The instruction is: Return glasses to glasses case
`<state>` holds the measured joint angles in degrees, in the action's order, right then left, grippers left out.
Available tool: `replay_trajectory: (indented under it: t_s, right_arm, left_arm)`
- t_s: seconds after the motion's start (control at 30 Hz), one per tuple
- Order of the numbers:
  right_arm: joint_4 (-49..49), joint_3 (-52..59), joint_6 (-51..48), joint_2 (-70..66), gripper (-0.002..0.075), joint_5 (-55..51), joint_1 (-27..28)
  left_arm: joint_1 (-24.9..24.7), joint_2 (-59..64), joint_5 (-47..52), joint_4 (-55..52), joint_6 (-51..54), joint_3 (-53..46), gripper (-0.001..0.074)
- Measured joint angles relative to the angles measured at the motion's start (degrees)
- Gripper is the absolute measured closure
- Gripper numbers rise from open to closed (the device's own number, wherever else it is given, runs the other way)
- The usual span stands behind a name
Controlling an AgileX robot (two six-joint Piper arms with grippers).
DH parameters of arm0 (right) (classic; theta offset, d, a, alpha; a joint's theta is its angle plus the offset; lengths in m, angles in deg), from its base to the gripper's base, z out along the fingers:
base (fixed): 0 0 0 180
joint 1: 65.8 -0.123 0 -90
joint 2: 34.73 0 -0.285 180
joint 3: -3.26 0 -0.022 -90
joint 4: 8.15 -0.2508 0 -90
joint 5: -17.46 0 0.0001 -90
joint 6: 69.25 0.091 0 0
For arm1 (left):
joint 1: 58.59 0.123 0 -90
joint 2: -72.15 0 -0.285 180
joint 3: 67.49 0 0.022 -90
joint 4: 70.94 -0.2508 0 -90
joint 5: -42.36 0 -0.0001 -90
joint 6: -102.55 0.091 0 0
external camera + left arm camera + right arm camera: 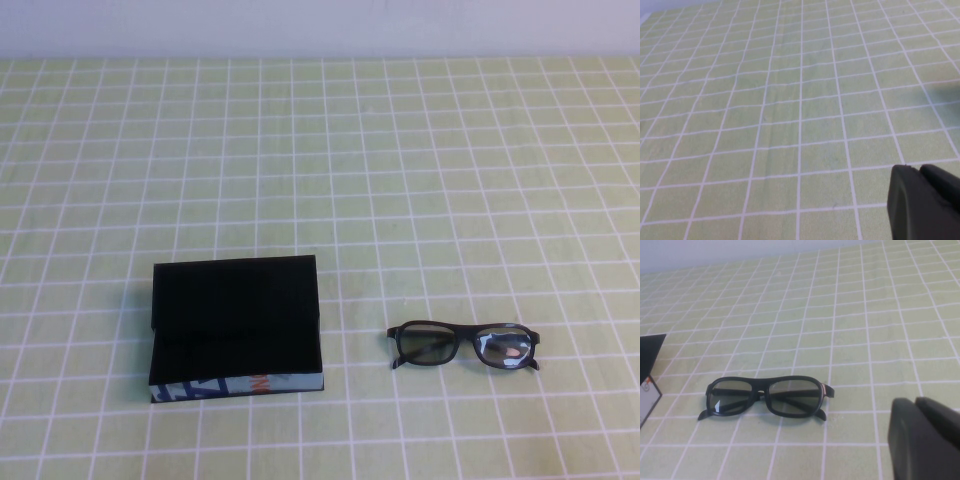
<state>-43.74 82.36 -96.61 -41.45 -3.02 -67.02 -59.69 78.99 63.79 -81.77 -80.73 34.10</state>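
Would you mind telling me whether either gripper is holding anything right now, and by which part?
Nothing is held. The glasses lie on the table beside the open glasses case; the left gripper and right gripper show only in their wrist views, gripping nothing.

My high view looks down at the tabletop (450,180) from my side, sharing the glasses (463,345) with my low, close right wrist view, while my left wrist view faces bare cloth.
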Motion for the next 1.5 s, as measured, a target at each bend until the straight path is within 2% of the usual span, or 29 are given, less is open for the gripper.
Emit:
replay_trajectory:
  t_s: [0.47,0.77,1.03,1.23,1.33,1.5]
  right_arm:
    - [-0.5,0.0,0.0,0.0,0.0746,0.0,0.0]
    - [-22.9,0.0,0.0,0.0,0.0746,10.0,0.0]
    - [-35.0,0.0,0.0,0.0,0.0746,14.2,0.0]
    - [-40.5,-2.1,1.5,-2.1,0.0745,4.1,0.0]
    - [-37.4,-7.2,3.7,-9.2,0.0745,-2.5,0.0]
    - [-26.7,-17.3,4.5,-26.7,0.0744,-15.1,0.0]
  left_arm:
    - [0.0,0.0,0.0,0.0,0.0,0.0,0.0735]
    - [0.0,0.0,0.0,0.0,0.0,0.0,0.0735]
    - [0.0,0.0,0.0,0.0,0.0,0.0,0.0735]
    - [0.0,0.0,0.0,0.0,0.0,0.0,0.0735]
    - [0.0,0.0,0.0,0.0,0.0,0.0,0.0735]
    - [0.0,0.0,0.0,0.0,0.0,0.0,0.0735]
